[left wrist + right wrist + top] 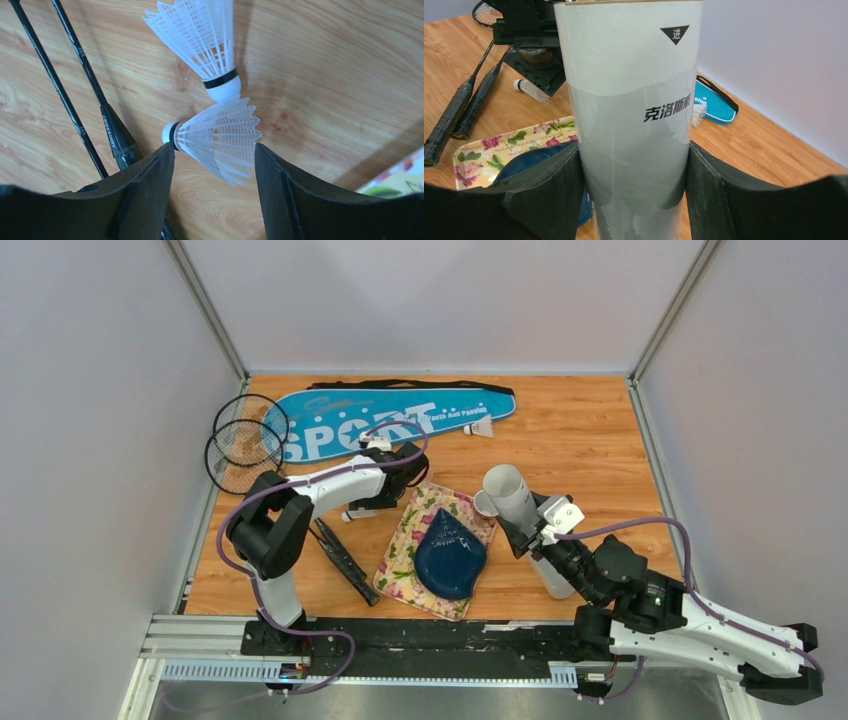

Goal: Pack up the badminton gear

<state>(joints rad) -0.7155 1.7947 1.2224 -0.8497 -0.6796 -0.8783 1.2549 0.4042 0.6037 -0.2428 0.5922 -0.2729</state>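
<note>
Left claw [214, 150] straddles a shuttlecock [220, 134] — right claw [634, 147] clamps the tube [629, 75].

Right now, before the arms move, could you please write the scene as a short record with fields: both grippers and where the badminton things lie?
left gripper: open, jaws either side of a white shuttlecock lying on the wooden table
second shuttlecock: its cork touches the first one's skirt
right gripper: shut on the white tube
third shuttlecock: beside the blue SPORT racket bag, near side
two black rackets: side by side, left, outside the bag
other: dark blue plate on floral mat; small white cup beside the tube
</note>
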